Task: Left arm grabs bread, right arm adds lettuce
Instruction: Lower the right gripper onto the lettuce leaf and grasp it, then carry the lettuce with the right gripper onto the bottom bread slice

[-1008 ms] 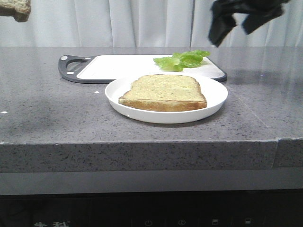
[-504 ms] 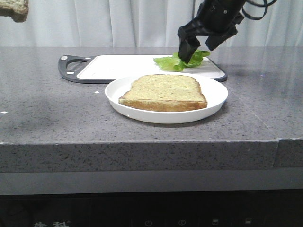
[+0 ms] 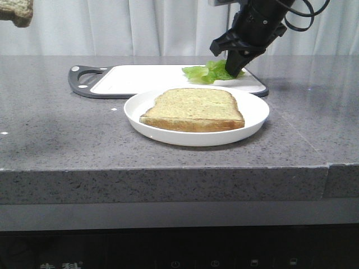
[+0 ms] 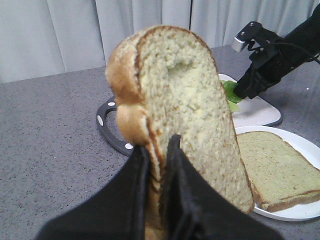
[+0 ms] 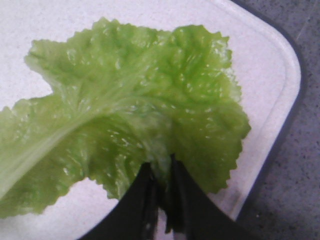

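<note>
Left claw pinched shut on the bread, holding the slice upright by its lower edge, rounded end up, the small curved dent showing on the pale face. In the front view only a corner of that slice shows, high at the upper left, well above the desk. Right claw down on the cutting board, fingers nearly together and nipping the near edge of the lettuce; the leaf lies flat on the white board surface, ruffled edge toward the board's rounded corner. Front view puts the right claw at the right end of the board, on the green leaf. White plate sits just in front of the board, carrying a second, plain-faced slice lying flat. Grey speckled desk, pale curtain behind.
</note>
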Tool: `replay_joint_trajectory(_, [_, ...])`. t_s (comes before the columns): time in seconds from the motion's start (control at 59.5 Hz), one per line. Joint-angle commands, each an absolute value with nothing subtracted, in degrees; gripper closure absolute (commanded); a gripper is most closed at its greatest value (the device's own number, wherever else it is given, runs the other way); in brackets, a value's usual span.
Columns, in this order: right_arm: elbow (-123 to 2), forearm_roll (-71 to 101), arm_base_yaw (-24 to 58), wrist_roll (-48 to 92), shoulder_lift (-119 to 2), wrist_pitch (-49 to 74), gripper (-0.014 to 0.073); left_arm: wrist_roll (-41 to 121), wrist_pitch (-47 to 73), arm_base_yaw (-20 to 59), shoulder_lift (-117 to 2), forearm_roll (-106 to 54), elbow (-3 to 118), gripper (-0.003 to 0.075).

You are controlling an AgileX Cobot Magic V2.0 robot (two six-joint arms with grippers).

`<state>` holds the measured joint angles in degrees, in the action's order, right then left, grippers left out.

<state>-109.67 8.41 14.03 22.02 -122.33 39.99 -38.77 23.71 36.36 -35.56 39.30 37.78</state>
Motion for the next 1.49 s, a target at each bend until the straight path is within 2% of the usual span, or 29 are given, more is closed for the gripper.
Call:
replay_joint_trajectory(0.0, [-111.6, 8.3, 13.8, 22.3, -118.2, 38.2, 0.0653, -39.3, 20.9, 36.6, -35.4, 40.6, 39.6, 0.0741])
replay_joint_trajectory(0.269, [-111.6, 8.4, 13.8, 22.3, -114.2, 38.4, 0.0654, -39.3, 21.7, 36.6, -35.4, 40.6, 39.6, 0.0741])
replay_joint_trajectory(0.521, [-108.8, 15.5, 14.2, 25.2, -107.2, 38.9, 0.0655, -39.3, 21.7, 36.6, -35.4, 40.6, 39.6, 0.0741])
replay_joint_trajectory(0.655, [-99.7, 17.3, 15.6, 27.0, -100.2, 33.9, 0.0655, -39.3, 21.7, 36.6, -35.4, 40.6, 39.6, 0.0741])
replay_joint_trajectory(0.924, [-73.1, 17.4, 22.1, 27.1, -84.1, 17.1, 0.0655, -39.3, 21.7, 36.6, -35.4, 40.6, 39.6, 0.0741])
replay_joint_trajectory(1.092, [-61.0, 20.9, 25.6, 26.9, -78.8, 13.3, 0.0655, -39.3, 21.7, 36.6, -35.4, 40.6, 39.6, 0.0741])
replay_joint_trajectory(1.478, [-55.0, 22.9, 27.0, 26.9, -78.9, 9.1, 0.0655, -39.3, 21.5, 36.6, -35.4, 40.6, 39.6, 0.0741])
